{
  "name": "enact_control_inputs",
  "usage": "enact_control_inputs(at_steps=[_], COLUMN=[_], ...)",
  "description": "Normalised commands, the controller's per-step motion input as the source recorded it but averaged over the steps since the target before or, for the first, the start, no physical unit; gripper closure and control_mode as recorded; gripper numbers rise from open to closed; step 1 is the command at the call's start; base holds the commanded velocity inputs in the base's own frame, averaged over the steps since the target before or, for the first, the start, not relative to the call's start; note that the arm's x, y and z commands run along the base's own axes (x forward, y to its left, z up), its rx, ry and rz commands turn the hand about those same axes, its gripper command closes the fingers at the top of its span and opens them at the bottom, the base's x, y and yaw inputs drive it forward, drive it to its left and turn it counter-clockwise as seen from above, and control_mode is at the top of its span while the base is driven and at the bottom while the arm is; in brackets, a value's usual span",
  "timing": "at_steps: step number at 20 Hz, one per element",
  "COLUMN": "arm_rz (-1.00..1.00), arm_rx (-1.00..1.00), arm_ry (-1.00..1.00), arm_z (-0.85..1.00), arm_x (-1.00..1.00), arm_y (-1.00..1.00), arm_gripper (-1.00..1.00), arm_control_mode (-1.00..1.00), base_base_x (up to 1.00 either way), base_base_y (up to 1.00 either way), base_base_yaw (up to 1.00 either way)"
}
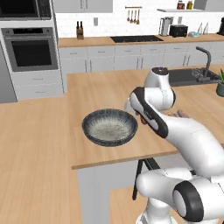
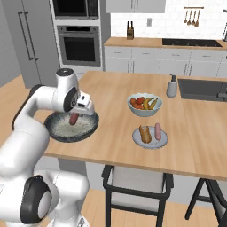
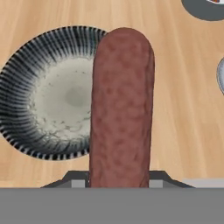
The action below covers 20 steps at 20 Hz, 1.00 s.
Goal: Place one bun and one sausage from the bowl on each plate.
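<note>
the dark bowl point(image 2: 71, 126) sits near the left end of the wooden bench point(image 2: 115, 133), its speckled inside bare. beside it the claw point(image 2: 74, 119) is closed on a reddish-brown sausage point(image 2: 73, 119), which hangs just to the right of the bowl; in the hand view this sausage point(image 3: 121, 109) stands upright between the finger tips. further right a white fruit bowl point(image 2: 144, 105) stands on the bench, and in front of it the pale grey-blue plate point(image 2: 150, 137) carries a bun point(image 2: 144, 133) and a pink sausage point(image 2: 157, 131) side by side.
</note>
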Motion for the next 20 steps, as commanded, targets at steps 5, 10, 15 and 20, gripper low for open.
enact_control_inputs(at_steps=[5, 10, 15, 20], arm_rz=[0.0, 0.0, 0.0, 0.0], arm_rx=[0.0, -0.02, -0.03, -0.01], arm_ry=[0.0, 0.0, 0.0, 0.0], arm_z=[0.2, 0.13, 0.11, 0.02], arm_x=[-0.55, -0.18, -0.15, -0.02], arm_y=[-0.26, -0.33, -0.1, 0.0], arm_gripper=[1.0, 1.0, 1.0, 1.0], arm_control_mode=[-1.0, -1.0, -1.0, 1.0], base_base_x=[0.0, 0.0, 0.0, -0.44], base_base_y=[0.0, 0.0, 0.0, -0.09], base_base_yaw=[0.0, 0.0, 0.0, 0.0])
